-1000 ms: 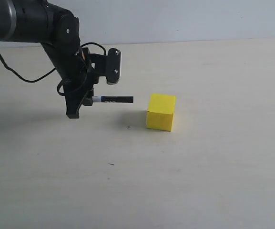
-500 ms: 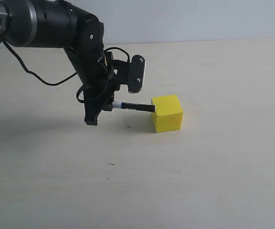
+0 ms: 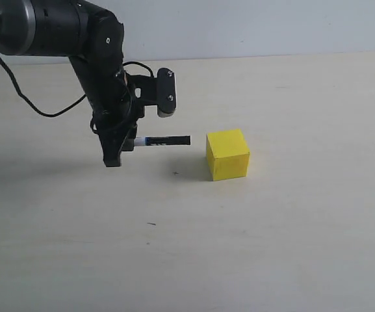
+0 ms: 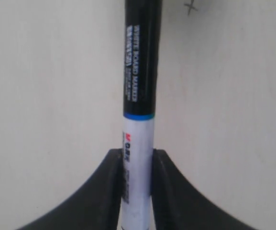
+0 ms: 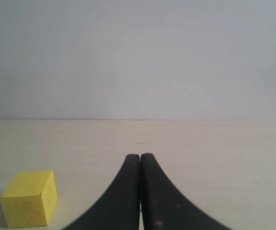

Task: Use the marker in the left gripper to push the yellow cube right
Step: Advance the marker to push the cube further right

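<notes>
Jaws of the left hand [image 3: 119,148] stood part-way apart, clamped on the white barrel of the marker [image 3: 163,140]. The marker stuck out level above the worktop [image 3: 271,247], its black end aimed at the yellow cube [image 3: 227,154].

In the left wrist view, the two black fingers [image 4: 106,191] of the left hand [image 4: 137,152] pressed against either side of the marker [image 4: 140,72]. Its dark section carried the words "WHITE BOARD MARKER" next to a thin blue ring.

A clear gap separated the marker's tip from the cube's near face, and the two did not touch. The yellow cube sat flat on the worktop, to the right of the marker in the exterior view.

A black cable [image 3: 18,97] looped from the arm behind the hand. A small dark mark [image 3: 176,173] lay on the worktop between hand and cube.

The right hand [image 5: 140,157], seen only by its own wrist camera, had its jaws pressed together with nothing between them. It was well above the worktop, with the yellow cube [image 5: 28,199] ahead and off to one side, before a plain grey wall [image 5: 138,57].
</notes>
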You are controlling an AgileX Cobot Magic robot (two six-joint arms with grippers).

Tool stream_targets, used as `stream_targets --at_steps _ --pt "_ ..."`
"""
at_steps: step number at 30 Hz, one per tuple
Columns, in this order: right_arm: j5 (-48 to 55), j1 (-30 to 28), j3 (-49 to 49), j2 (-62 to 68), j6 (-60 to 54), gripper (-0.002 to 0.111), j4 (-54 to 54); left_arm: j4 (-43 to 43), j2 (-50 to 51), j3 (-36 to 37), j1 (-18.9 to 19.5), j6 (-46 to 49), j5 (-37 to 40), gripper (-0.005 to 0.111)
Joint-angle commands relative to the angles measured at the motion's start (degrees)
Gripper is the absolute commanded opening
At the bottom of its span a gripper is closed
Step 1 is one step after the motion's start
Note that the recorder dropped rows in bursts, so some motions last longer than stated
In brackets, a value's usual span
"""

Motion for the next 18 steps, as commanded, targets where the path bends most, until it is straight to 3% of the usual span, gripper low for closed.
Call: stream_targets --at_steps 1,18 --pt "-0.32 0.05 0.26 -0.38 -0.03 0.0 -0.18 -0.36 1.63 -0.29 -1.19 -3.48 -2.88 0.0" --pt "-0.32 0.05 0.26 -0.38 -0.03 0.0 -0.18 -3.18 5.46 -4.4 -3.22 -1.42 0.38 0.0"
